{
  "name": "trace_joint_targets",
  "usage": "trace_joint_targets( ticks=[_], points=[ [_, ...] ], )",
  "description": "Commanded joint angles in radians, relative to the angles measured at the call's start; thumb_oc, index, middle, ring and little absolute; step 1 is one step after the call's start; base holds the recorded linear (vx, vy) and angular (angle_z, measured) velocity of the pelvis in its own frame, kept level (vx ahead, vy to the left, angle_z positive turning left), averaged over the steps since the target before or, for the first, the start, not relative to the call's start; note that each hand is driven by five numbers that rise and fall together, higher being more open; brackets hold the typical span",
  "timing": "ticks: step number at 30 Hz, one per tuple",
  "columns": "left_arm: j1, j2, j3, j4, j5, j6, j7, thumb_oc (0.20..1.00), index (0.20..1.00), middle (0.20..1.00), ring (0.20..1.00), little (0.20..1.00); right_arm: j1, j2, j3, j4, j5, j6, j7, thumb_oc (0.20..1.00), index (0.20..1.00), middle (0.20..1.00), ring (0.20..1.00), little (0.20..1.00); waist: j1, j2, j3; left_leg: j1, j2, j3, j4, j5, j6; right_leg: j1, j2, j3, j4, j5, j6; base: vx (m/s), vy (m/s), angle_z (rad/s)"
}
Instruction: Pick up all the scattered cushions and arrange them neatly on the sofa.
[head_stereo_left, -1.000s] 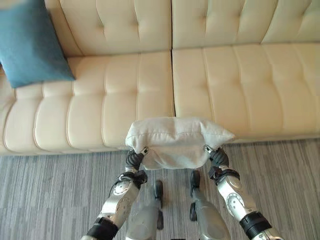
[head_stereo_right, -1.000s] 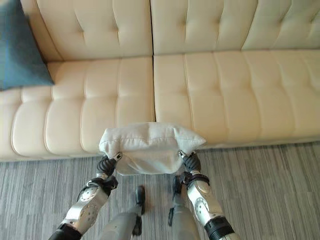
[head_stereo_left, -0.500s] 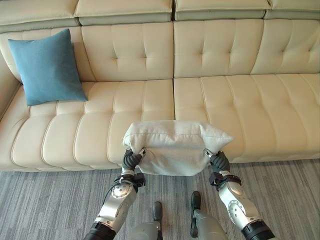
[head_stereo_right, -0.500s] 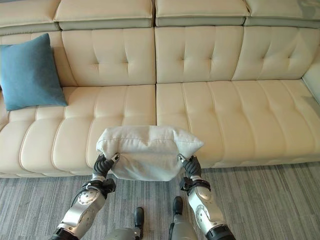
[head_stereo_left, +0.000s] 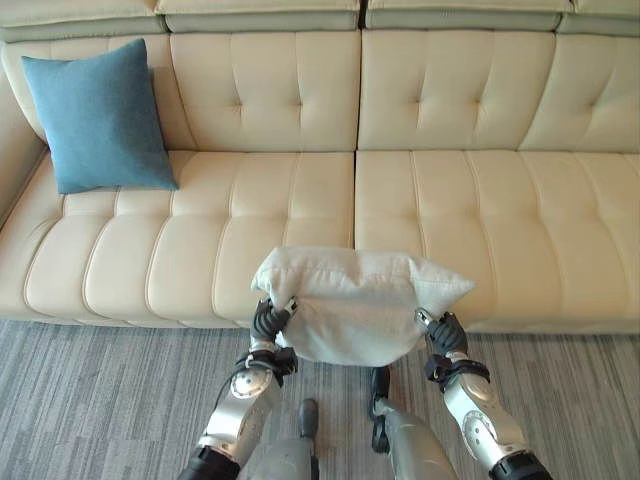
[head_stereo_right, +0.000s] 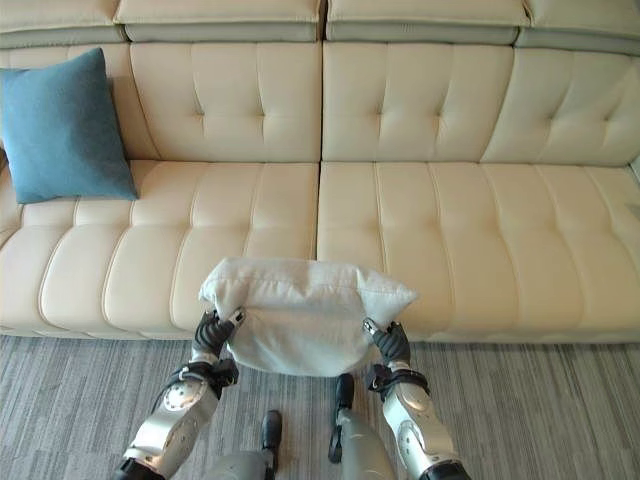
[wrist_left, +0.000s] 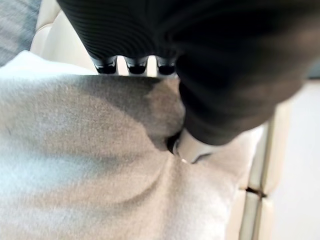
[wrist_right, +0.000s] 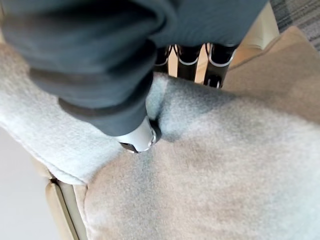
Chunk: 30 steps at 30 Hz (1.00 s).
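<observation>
1. The soft off-white fabric cushion (head_stereo_left: 358, 303) hangs in the air between the two hands, above the grey striped carpet (head_stereo_left: 90, 400) and right in front of the cream tufted leather sofa (head_stereo_left: 480, 210), about level with the front edge of the seat.
2. The left hand (head_stereo_left: 268, 322) is clamped on the cushion's left end: in its wrist view the thumb (wrist_left: 192, 145) presses into the fabric while the fingers (wrist_left: 135, 64) curl over the far side.
3. The right hand (head_stereo_left: 442, 334) is clamped on the right end in the same way, thumb (wrist_right: 137, 137) dug in and fingers (wrist_right: 192, 62) wrapped over the edge.
4. The cushion's long axis runs left to right, parallel to the sofa front, and the hands grip opposite ends, so neither is nearer.
5. The relation that matters: the seat lies straight ahead of the cushion and away from the robot, with the seam between the two seat sections just beyond it. I judge the next move is a forward carry over the seat.
6. A square teal fabric cushion (head_stereo_left: 98, 115) already leans upright against the backrest at the sofa's left end, well apart from the carried one.
</observation>
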Motion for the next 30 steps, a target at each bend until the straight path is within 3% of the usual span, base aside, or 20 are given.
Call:
trace_joint_targets(
  ticks=[1, 2, 4, 7, 9, 10, 11, 12, 14, 16, 20, 25, 26, 27, 28, 29, 30],
  points=[
    [-0.061, -0.012, 0.047, -0.1, -0.018, -0.084, -0.042, 0.2, 0.2, 0.2, 0.2, 0.2, -0.013, -0.02, -0.072, -0.136, 0.017, -0.084, 0.032, 0.2, 0.2, 0.2, 0.2, 0.2, -0.013, 0.0, -0.029, -0.007, -0.059, 0.006, 0.329, 0.02, -0.045, 0.096, -0.011, 0.004, -0.031, -0.145, 0.045, 0.21, -0.195, 0.22],
    [-0.061, -0.012, 0.047, -0.1, -0.018, -0.084, -0.042, 0.2, 0.2, 0.2, 0.2, 0.2, -0.013, -0.02, -0.072, -0.136, 0.017, -0.084, 0.032, 0.2, 0.2, 0.2, 0.2, 0.2, -0.015, 0.001, -0.03, -0.013, -0.058, 0.003, 0.338, 0.016, -0.046, 0.095, -0.01, 0.002, -0.031, -0.145, 0.044, 0.17, -0.175, 0.17],
    [-0.057, -0.013, 0.047, -0.104, -0.018, -0.083, -0.041, 0.2, 0.2, 0.2, 0.2, 0.2, -0.012, -0.024, -0.074, -0.146, 0.018, -0.082, 0.03, 0.2, 0.2, 0.2, 0.2, 0.2, -0.005, -0.005, -0.009, -0.094, -0.06, 0.009, 0.472, 0.047, -0.051, 0.141, -0.012, -0.012, -0.036, -0.172, 0.023, 0.17, -0.157, -0.09],
    [-0.059, -0.014, 0.042, -0.106, -0.016, -0.079, -0.04, 0.2, 0.2, 0.2, 0.2, 0.2, -0.02, -0.02, -0.072, -0.156, 0.022, -0.084, 0.027, 0.2, 0.2, 0.2, 0.2, 0.2, -0.003, -0.014, -0.002, -0.139, -0.063, 0.02, 0.443, 0.018, -0.034, 0.164, -0.021, -0.014, -0.046, -0.176, 0.023, 0.14, -0.102, -0.01],
    [-0.062, -0.01, 0.037, -0.106, -0.007, -0.076, -0.035, 0.2, 0.2, 0.2, 0.2, 0.2, -0.028, -0.017, -0.058, -0.165, 0.023, -0.088, 0.029, 0.2, 0.2, 0.2, 0.2, 0.2, -0.004, -0.025, -0.006, -0.149, -0.068, 0.028, 0.295, -0.027, -0.011, 0.174, -0.032, -0.015, -0.051, -0.181, 0.033, 0.16, -0.024, 0.02],
    [-0.059, -0.012, 0.029, -0.103, 0.002, -0.07, -0.031, 0.2, 0.2, 0.2, 0.2, 0.2, -0.029, -0.021, -0.038, -0.172, -0.001, -0.082, 0.029, 0.2, 0.2, 0.2, 0.2, 0.2, -0.006, -0.019, -0.017, -0.134, -0.051, 0.02, 0.118, 0.001, -0.012, 0.181, -0.029, -0.017, -0.05, -0.187, 0.037, 0.18, 0.001, -0.02],
    [-0.059, -0.012, 0.029, -0.103, 0.002, -0.07, -0.031, 0.2, 0.2, 0.2, 0.2, 0.2, -0.029, -0.021, -0.037, -0.172, -0.001, -0.082, 0.029, 0.2, 0.2, 0.2, 0.2, 0.2, -0.006, -0.02, -0.016, -0.126, -0.052, 0.02, 0.105, 0.007, -0.012, 0.183, -0.03, -0.017, -0.05, -0.188, 0.037, 0.19, 0.036, 0.03],
    [-0.059, -0.016, 0.022, -0.1, 0.008, -0.066, -0.028, 0.2, 0.2, 0.2, 0.2, 0.2, -0.028, -0.025, -0.03, -0.176, -0.019, -0.079, 0.026, 0.2, 0.2, 0.2, 0.2, 0.2, -0.008, -0.009, -0.023, -0.14, -0.035, 0.01, 0.014, 0.075, -0.024, 0.189, -0.025, -0.022, -0.053, -0.191, 0.037, 0.12, 0.047, 0.02],
    [-0.06, -0.018, 0.016, -0.095, 0.021, -0.062, -0.026, 0.2, 0.2, 0.2, 0.2, 0.2, -0.025, -0.032, -0.027, -0.175, -0.045, -0.07, 0.019, 0.2, 0.2, 0.2, 0.2, 0.2, -0.012, -0.001, -0.026, -0.126, -0.029, -0.001, -0.065, 0.128, -0.044, 0.204, -0.021, -0.026, -0.051, -0.201, 0.035, 0.15, 0.077, 0.0],
    [-0.061, -0.023, 0.014, -0.089, 0.029, -0.056, -0.022, 0.2, 0.2, 0.2, 0.2, 0.2, -0.017, -0.028, -0.032, -0.173, -0.047, -0.067, 0.016, 0.2, 0.2, 0.2, 0.2, 0.2, -0.022, 0.002, -0.033, -0.131, -0.026, 0.027, -0.077, 0.143, -0.054, 0.225, -0.025, -0.025, -0.049, -0.212, 0.04, 0.19, 0.129, -0.03],
    [-0.038, -0.017, 0.015, -0.086, 0.022, -0.06, -0.026, 0.2, 0.2, 0.2, 0.2, 0.2, -0.004, -0.008, -0.026, -0.178, -0.048, -0.059, 0.025, 0.2, 0.2, 0.2, 0.2, 0.2, -0.019, 0.003, -0.061, -0.077, -0.031, 0.036, -0.08, 0.098, -0.041, 0.262, -0.028, -0.001, -0.05, -0.22, 0.049, 0.23, 0.21, -0.05],
    [-0.038, 0.002, 0.008, -0.089, 0.023, -0.054, -0.026, 0.2, 0.2, 0.2, 0.2, 0.2, -0.003, 0.016, -0.024, -0.192, -0.062, -0.052, 0.022, 0.2, 0.2, 0.2, 0.2, 0.2, -0.018, -0.013, -0.083, -0.025, -0.058, 0.067, -0.08, 0.045, 0.006, 0.279, -0.066, 0.024, -0.025, -0.228, 0.082, 0.13, 0.218, -0.05],
    [-0.044, 0.006, 0.005, -0.09, 0.027, -0.046, -0.023, 0.2, 0.2, 0.2, 0.2, 0.2, 0.003, 0.028, -0.024, -0.204, -0.066, -0.05, 0.023, 0.2, 0.2, 0.2, 0.2, 0.2, -0.018, -0.015, -0.08, 0.001, -0.066, 0.082, -0.08, 0.023, 0.03, 0.235, -0.084, 0.037, 0.097, -0.229, 0.106, 0.08, 0.253, -0.2],
    [-0.044, 0.006, 0.005, -0.09, 0.027, -0.046, -0.023, 0.2, 0.2, 0.2, 0.2, 0.2, 0.003, 0.028, -0.024, -0.204, -0.066, -0.05, 0.023, 0.2, 0.2, 0.2, 0.2, 0.2, -0.016, -0.016, -0.08, 0.0, -0.066, 0.084, -0.08, 0.023, 0.031, 0.231, -0.085, 0.039, 0.104, -0.232, 0.106, 0.01, 0.337, -0.28],
    [-0.062, 0.014, 0.003, -0.095, 0.032, -0.05, -0.017, 0.2, 0.2, 0.2, 0.2, 0.2, -0.009, 0.037, -0.027, -0.209, -0.075, -0.055, 0.014, 0.2, 0.2, 0.2, 0.2, 0.2, -0.023, -0.012, -0.065, 0.015, -0.071, 0.098, -0.08, 0.008, 0.049, 0.158, -0.103, 0.055, 0.235, -0.207, 0.136, -0.03, 0.17, -0.22],
    [-0.062, 0.014, 0.003, -0.094, 0.032, -0.05, -0.017, 0.2, 0.2, 0.2, 0.2, 0.2, -0.009, 0.037, -0.028, -0.209, -0.075, -0.055, 0.014, 0.2, 0.2, 0.2, 0.2, 0.2, -0.021, -0.013, -0.066, 0.014, -0.072, 0.101, -0.08, 0.008, 0.05, 0.153, -0.104, 0.058, 0.241, -0.209, 0.136, -0.07, 0.279, -0.23],
    [-0.082, 0.024, 0.002, -0.101, 0.046, -0.059, -0.007, 0.2, 0.2, 0.2, 0.2, 0.2, -0.031, 0.048, -0.018, -0.211, -0.083, -0.061, 0.006, 0.2, 0.2, 0.2, 0.2, 0.2, -0.029, -0.007, -0.051, 0.018, -0.071, 0.112, -0.08, 0.005, 0.057, 0.095, -0.11, 0.085, 0.325, -0.183, 0.152, -0.05, 0.112, -0.13]
  ],
)
